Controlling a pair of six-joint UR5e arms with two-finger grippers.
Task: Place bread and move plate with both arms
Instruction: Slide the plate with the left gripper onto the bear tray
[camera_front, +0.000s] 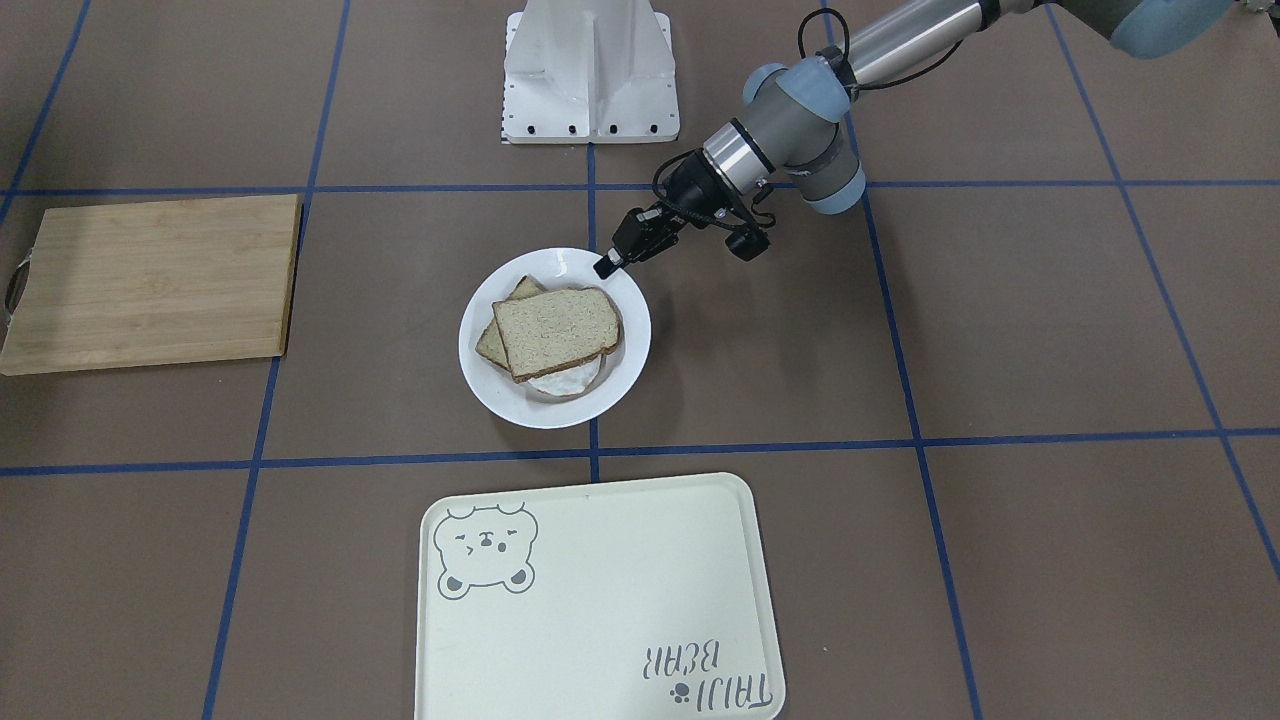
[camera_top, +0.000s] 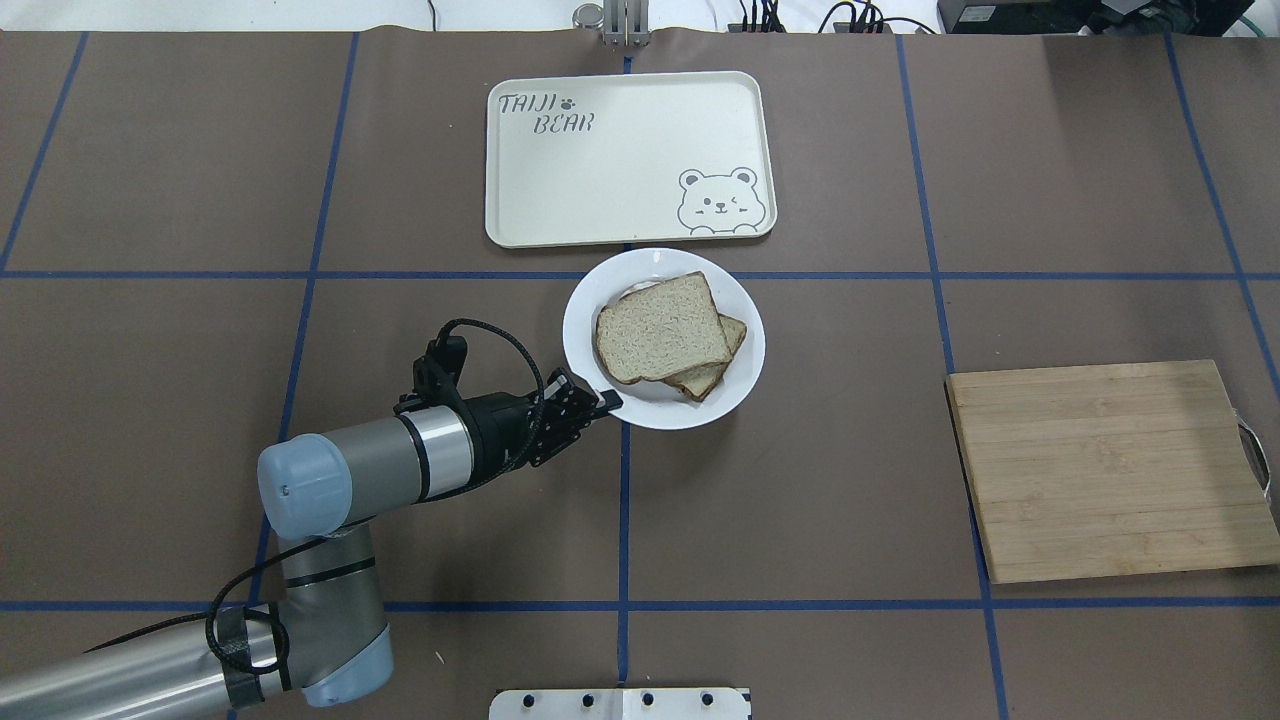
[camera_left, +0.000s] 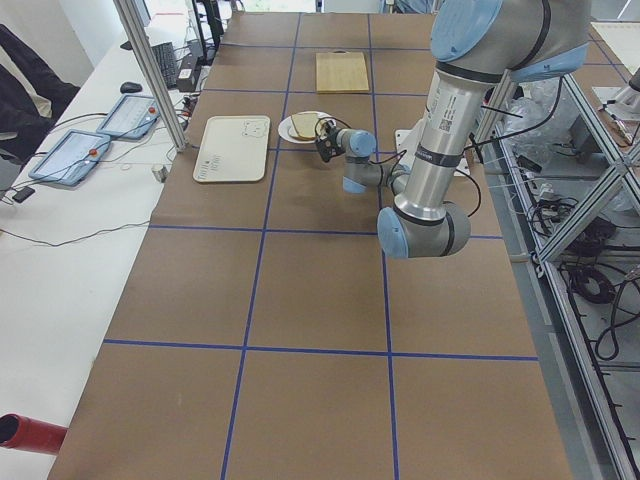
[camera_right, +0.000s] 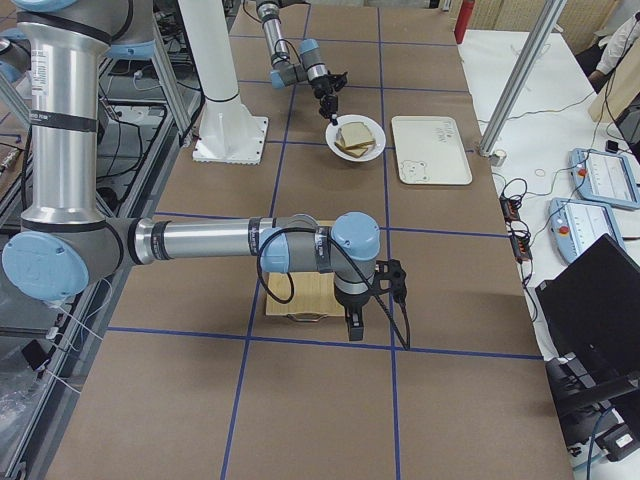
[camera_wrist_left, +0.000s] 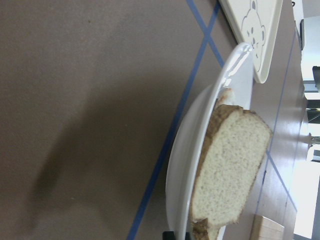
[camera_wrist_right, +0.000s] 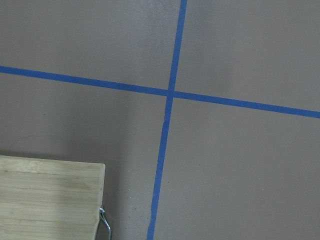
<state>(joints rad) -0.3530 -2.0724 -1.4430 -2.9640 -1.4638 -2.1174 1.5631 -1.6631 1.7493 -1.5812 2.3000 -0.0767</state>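
Note:
The white plate lies at the table's middle. On it the bread, a tan slice with a dark crust, lies on top of a second slice and a fried egg. My left gripper is at the plate's near-left rim, its fingers closed on the rim. The left wrist view shows the plate's rim and the bread edge-on. My right gripper shows only in the exterior right view, by the cutting board's handle end. It is open.
A cream tray with a bear drawing lies just beyond the plate. A wooden cutting board lies on the robot's right, its corner and handle in the right wrist view. The white pedestal base stands on the near side of the plate.

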